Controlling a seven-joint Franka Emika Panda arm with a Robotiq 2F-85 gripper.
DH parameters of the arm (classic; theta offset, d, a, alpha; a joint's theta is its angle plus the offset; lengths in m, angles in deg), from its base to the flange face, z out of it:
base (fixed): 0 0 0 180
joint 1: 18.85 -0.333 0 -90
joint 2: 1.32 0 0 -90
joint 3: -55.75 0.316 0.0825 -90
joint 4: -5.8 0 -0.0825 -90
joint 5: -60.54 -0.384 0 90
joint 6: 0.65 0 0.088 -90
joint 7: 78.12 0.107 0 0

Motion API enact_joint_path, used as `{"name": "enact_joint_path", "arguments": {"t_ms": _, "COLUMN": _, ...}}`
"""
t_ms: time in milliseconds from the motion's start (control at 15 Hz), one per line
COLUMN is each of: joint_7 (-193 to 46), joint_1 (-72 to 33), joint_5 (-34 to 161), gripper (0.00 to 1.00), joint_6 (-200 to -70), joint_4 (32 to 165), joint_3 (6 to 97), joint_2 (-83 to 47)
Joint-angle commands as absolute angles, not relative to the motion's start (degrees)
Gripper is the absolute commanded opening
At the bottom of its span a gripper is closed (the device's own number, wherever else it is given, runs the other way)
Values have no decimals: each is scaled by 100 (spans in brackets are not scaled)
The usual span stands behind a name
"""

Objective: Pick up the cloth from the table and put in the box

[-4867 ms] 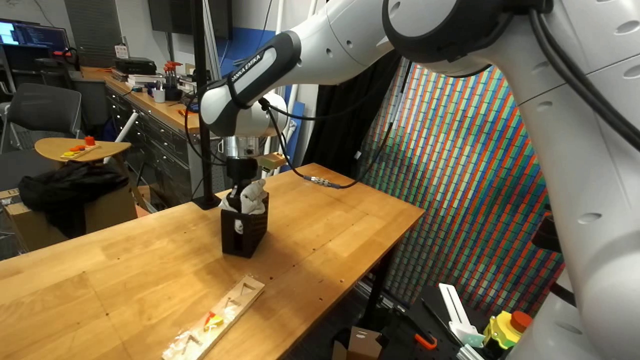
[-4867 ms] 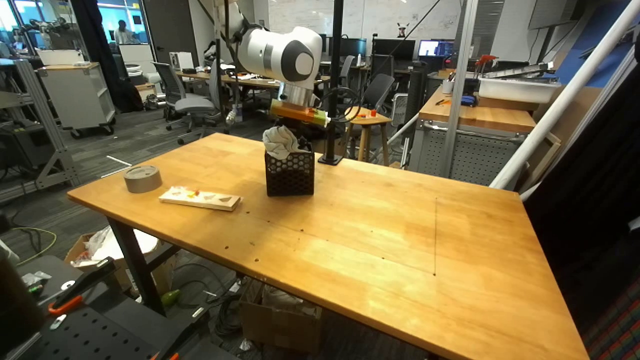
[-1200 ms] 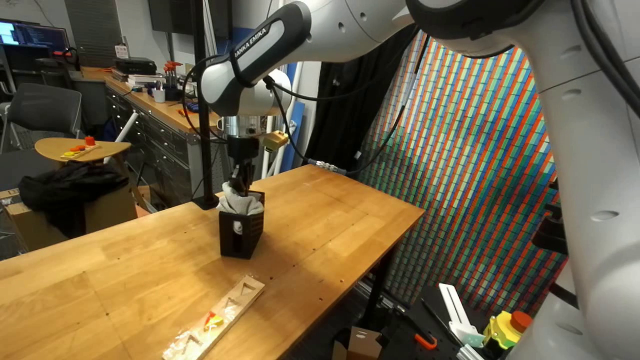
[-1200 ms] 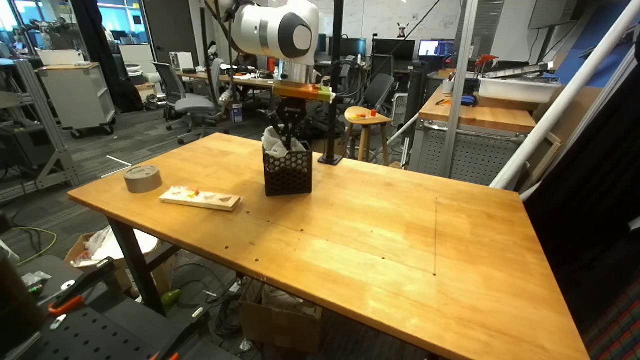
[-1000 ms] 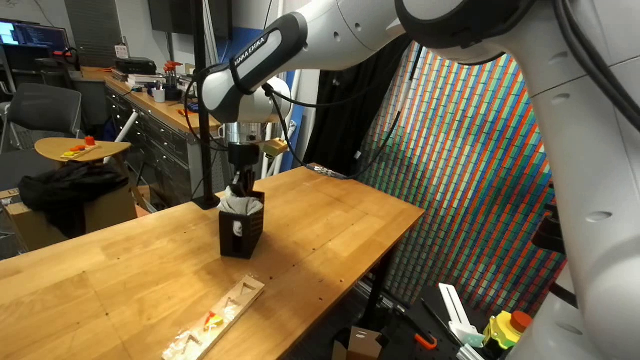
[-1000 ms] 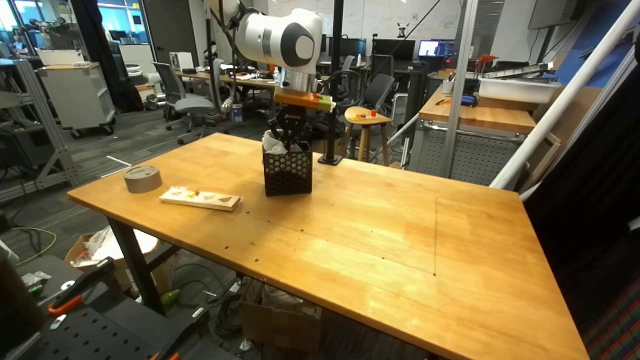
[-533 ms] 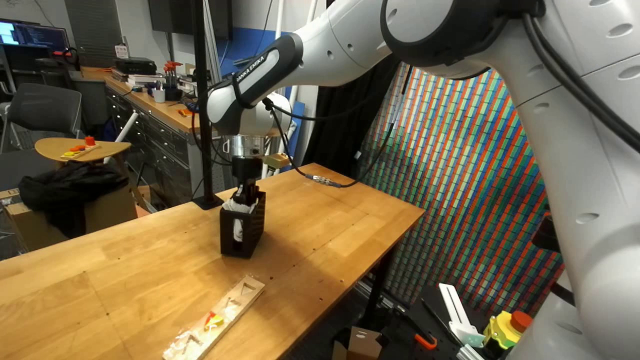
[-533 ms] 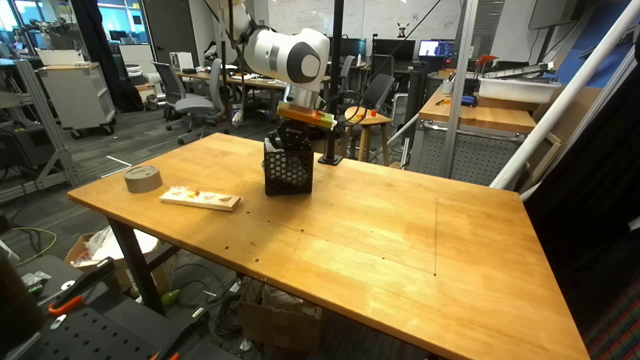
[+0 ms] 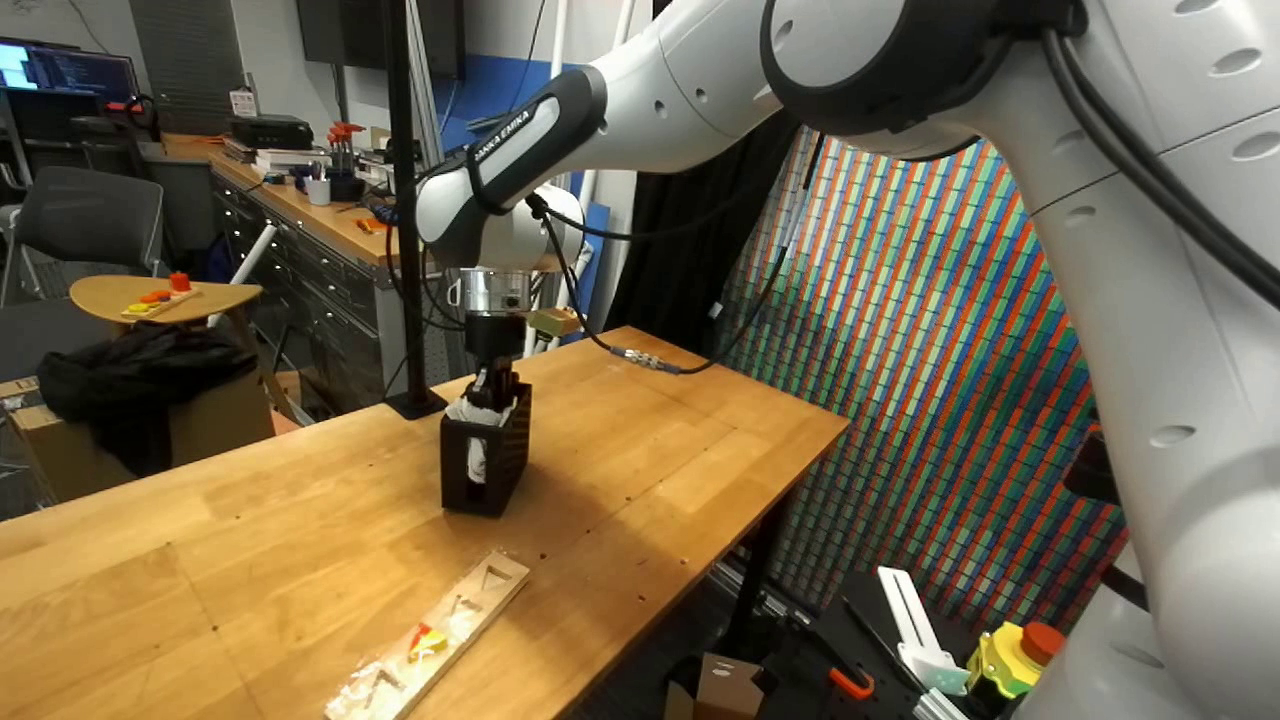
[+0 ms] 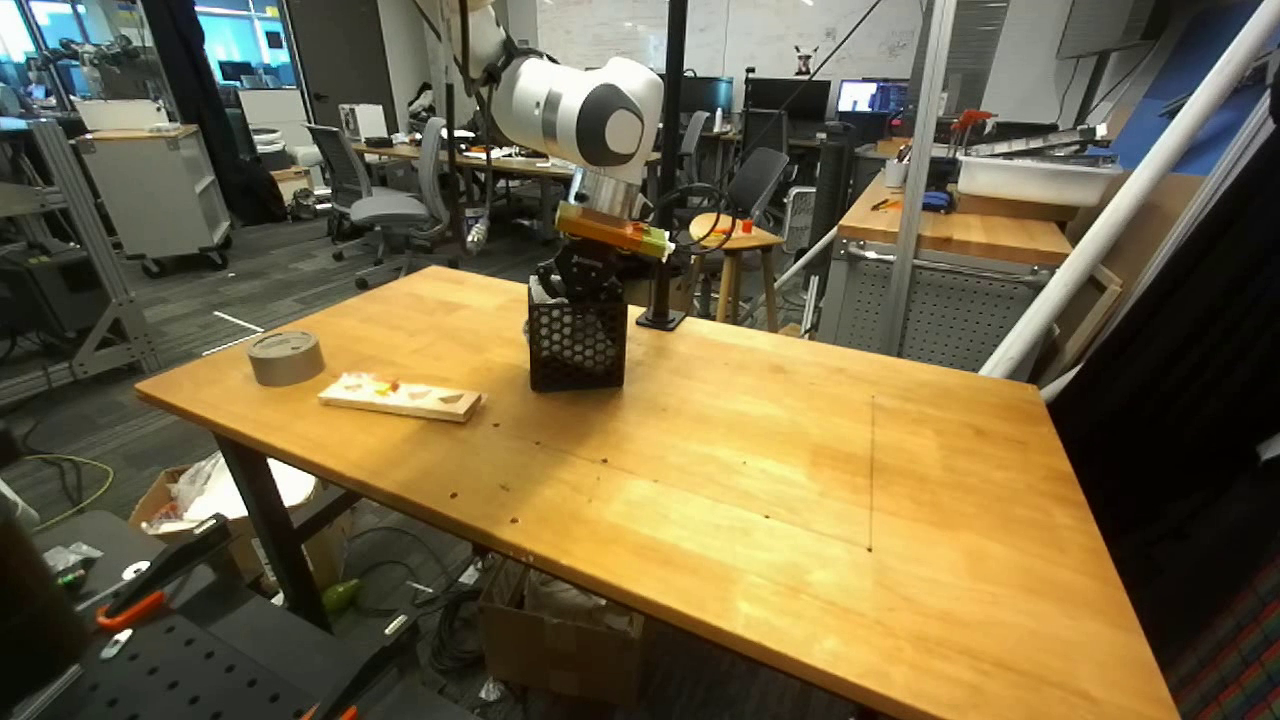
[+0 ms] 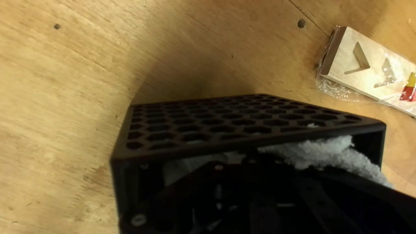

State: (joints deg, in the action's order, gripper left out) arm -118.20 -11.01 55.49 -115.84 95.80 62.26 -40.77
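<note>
the pale cloth [image 11: 328, 154] lies bunched, mostly inside the black box [image 9: 512, 455] on the worktop [image 9: 250, 540], showing through its mesh. the jaws reach in; the view is dark, so whether they are clenched or released i cannot tell. a wooden board [image 10: 400, 398] lies nearby.

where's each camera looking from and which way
In an exterior view: near the arm, looking over the table; much of the arm shows.
In an exterior view: off the table, facing it and the whiteboard; arm's far end shows.
Wrist view: on the arm, looking down at the box; gripper at bottom.
Both exterior views share box, cloth, table.
</note>
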Motion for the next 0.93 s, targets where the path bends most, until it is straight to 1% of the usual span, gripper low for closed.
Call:
{"name": "enact_joint_path", "arguments": {"t_ms": 0, "joint_7": -11813, "joint_1": -1106, "joint_5": 5594, "gripper": 0, "joint_6": -11535, "joint_4": 9799, "joint_3": 6195, "joint_2": -3846}}
{"name": "enact_joint_path", "arguments": {"t_ms": 867, "joint_7": -11188, "joint_1": -1508, "joint_5": 6033, "gripper": 0, "joint_6": -11596, "joint_4": 11118, "joint_3": 6136, "joint_2": -2289}}
